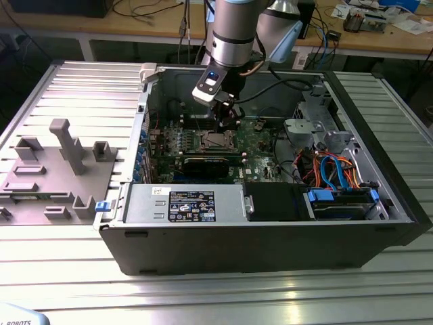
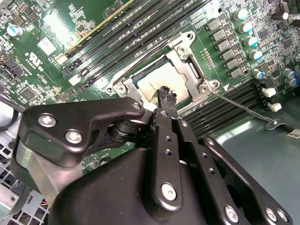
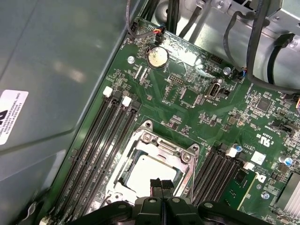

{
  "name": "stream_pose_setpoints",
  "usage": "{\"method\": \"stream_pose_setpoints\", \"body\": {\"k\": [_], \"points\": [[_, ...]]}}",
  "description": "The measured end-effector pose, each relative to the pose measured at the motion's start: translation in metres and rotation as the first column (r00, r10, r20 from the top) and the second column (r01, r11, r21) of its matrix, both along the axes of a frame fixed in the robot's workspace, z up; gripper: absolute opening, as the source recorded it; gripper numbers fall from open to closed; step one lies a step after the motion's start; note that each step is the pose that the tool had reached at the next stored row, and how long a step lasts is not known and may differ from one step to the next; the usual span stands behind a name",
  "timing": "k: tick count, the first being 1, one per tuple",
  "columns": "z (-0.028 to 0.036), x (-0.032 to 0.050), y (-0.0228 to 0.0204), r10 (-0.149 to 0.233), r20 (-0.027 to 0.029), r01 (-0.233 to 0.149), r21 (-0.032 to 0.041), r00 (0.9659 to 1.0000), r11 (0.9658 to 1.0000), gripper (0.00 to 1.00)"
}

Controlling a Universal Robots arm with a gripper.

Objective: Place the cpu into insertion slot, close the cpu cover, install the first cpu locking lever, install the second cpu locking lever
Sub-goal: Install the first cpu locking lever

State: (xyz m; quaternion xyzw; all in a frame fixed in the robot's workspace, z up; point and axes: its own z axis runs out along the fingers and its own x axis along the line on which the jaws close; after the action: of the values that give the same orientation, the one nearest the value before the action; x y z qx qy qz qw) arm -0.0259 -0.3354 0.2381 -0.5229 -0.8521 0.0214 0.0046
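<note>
The cpu lies flat in the insertion slot on the green motherboard, its pale metal face showing through the window of the cpu cover. The silvery cover lies down around the chip. My gripper is shut with nothing held, its tips together just above the chip's near edge. A thin wire locking lever sticks out sideways from the socket's corner, away from the frame. In the exterior view the gripper hangs inside the open case over the socket.
Long black memory slots flank the socket. A grey labelled power-supply box sits at the case front, with drive bays and blue cables on the exterior view's right. A grey parts fixture stands outside on the left.
</note>
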Motion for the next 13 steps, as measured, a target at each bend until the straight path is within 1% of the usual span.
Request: {"method": "stream_pose_setpoints", "body": {"k": [13], "points": [[0.0000, 0.0000, 0.0000, 0.022, 0.0000, -0.022, 0.0000, 0.9998, 0.9998, 0.11]]}}
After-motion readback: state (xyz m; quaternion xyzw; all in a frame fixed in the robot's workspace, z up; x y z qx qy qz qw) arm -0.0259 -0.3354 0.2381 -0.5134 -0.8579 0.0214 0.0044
